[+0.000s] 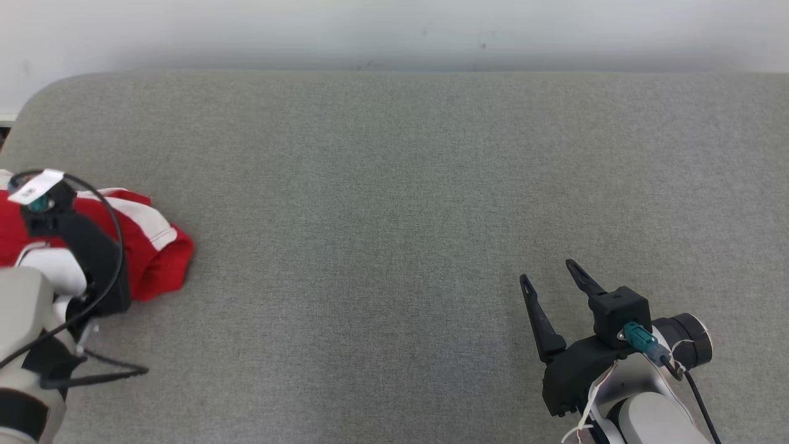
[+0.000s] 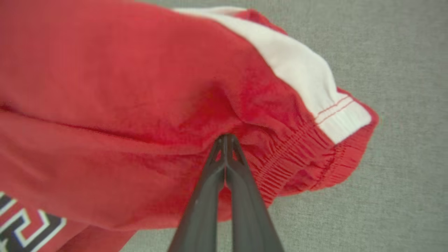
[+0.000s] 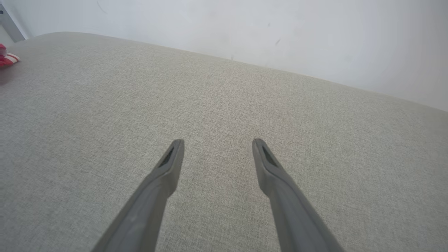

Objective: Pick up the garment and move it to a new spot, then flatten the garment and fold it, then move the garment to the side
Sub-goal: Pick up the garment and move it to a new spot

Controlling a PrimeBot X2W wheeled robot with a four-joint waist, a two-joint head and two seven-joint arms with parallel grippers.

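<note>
the garment (image 1: pixel 157 250), a red piece with a white stripe (image 2: pixel 297 70) and a gathered elastic hem (image 2: pixel 301 154), lies bunched at the far left of the grey table (image 1: pixel 394 185), with part of it running out of the head view. the left gripper (image 2: pixel 226 140) is clenched: its two fingers are pressed together, tips sunk into a crease of the red fabric just beside the elastic hem. how much cloth sits between them is hidden. the right gripper (image 1: pixel 550 273) is released, fingers spread, over bare table at the lower right, well apart from the garment. the step in hand, as judged, is the pick-up for the move to a new spot. risks: a pinch on a thin single layer is likely to slip once the weight of the cloth loads it. a lift from one point near the hem lets the rest hang in a rope, which makes later flattening harder. the garment sits close to the table's left end, so a lost grip may send it off the side. trailing cloth may drag and fold under during travel.
</note>
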